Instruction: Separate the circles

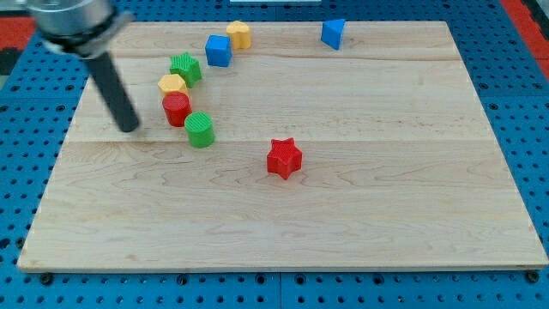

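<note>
my tip (129, 129) on counter (386, 215), near view's left of red circle (177, 109) | green circle (200, 130) just beside it, lower right | lower yellow block (171, 84) touching above | red star (284, 158) well apart, right

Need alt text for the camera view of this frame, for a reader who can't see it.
My tip rests on a wooden board, just to the view's left of a red circle and green circle that touch. A yellow block and green star sit above them; a red star lies apart.
</note>
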### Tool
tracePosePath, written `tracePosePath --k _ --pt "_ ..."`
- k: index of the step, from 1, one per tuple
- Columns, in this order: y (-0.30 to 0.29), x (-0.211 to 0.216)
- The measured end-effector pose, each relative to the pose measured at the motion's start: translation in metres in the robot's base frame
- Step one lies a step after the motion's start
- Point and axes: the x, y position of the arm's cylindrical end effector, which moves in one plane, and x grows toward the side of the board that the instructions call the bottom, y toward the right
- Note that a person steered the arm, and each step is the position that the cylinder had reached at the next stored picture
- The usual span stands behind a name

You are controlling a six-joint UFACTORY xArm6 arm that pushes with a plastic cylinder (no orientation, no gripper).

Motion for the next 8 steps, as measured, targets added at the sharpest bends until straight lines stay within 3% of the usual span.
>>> tracePosePath --k 1,2,3,4,6,7,8 --pt "0.067 0.008" --pt "0.083 0.026" --pt "0.026 0.025" --pt "0.021 -0.01" --pt "0.145 -0.041" --pt "0.167 -0.061" --pt "0.098 -0.073"
